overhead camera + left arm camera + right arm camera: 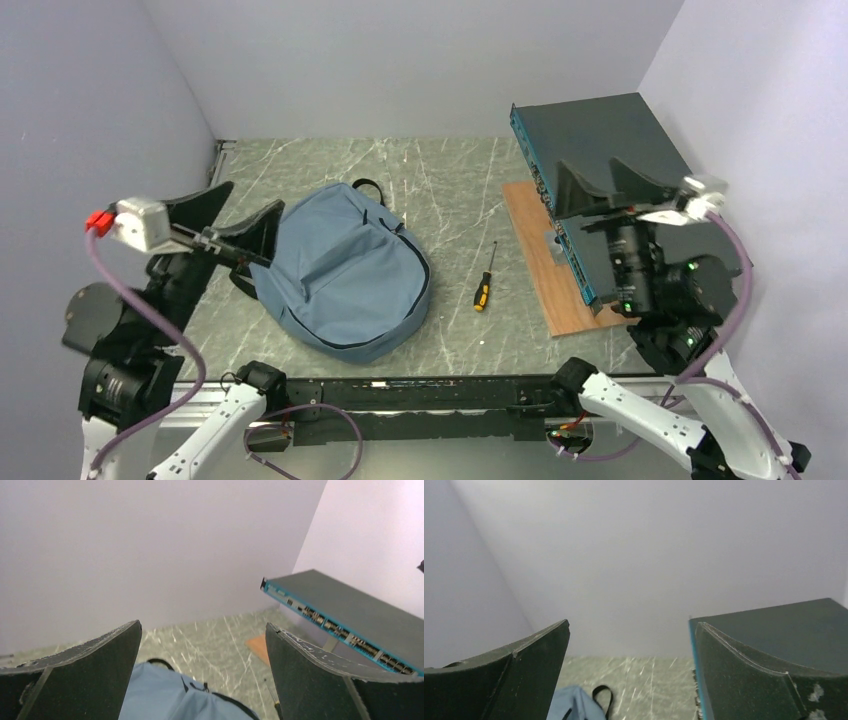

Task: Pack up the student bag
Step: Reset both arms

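— Which arm is nearer the backpack (pixel 345 270)?
— The left gripper (pixel 256 196), wide and empty, just left of it. It lies flat, loop end away. The right gripper (pixel 592 165), wide too, is well apart.

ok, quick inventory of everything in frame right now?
student bag: 1, dusty blue with black zips and loop, lying flat left of centre on the table
screwdriver: 1, orange and black handle, on the table between the bag and the board
wooden board: 1, brown, flat on the right side of the table
flat box: 1, dark teal with a port strip along its edge, far right, overlapping the board
table: 1, grey-green marbled
left claw: 1, black, open and empty, at the bag's left edge
right claw: 1, black, open and empty, over the flat box
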Robot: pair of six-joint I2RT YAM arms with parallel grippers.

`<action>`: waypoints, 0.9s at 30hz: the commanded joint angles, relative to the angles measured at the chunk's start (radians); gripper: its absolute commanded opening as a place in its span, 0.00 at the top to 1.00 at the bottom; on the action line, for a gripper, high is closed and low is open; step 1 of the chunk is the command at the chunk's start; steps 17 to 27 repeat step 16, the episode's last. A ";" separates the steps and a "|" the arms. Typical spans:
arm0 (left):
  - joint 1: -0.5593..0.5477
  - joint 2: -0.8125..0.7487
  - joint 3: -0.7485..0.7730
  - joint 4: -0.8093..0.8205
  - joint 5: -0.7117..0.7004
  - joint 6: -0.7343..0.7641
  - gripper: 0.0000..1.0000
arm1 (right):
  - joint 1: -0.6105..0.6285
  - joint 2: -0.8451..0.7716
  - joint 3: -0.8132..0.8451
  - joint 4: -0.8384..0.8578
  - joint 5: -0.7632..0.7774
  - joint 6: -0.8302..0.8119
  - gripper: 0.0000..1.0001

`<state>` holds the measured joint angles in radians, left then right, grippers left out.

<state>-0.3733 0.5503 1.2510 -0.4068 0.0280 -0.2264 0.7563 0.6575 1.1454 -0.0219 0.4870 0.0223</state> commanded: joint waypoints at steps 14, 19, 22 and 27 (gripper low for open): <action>0.005 -0.068 -0.024 0.233 -0.026 0.096 0.01 | 0.000 -0.100 -0.077 0.223 0.172 -0.111 0.00; 0.005 -0.049 -0.008 0.217 -0.025 0.098 0.01 | 0.000 -0.096 -0.083 0.227 0.169 -0.104 0.00; 0.005 -0.049 -0.008 0.217 -0.025 0.098 0.01 | 0.000 -0.096 -0.083 0.227 0.169 -0.104 0.00; 0.005 -0.049 -0.008 0.217 -0.025 0.098 0.01 | 0.000 -0.096 -0.083 0.227 0.169 -0.104 0.00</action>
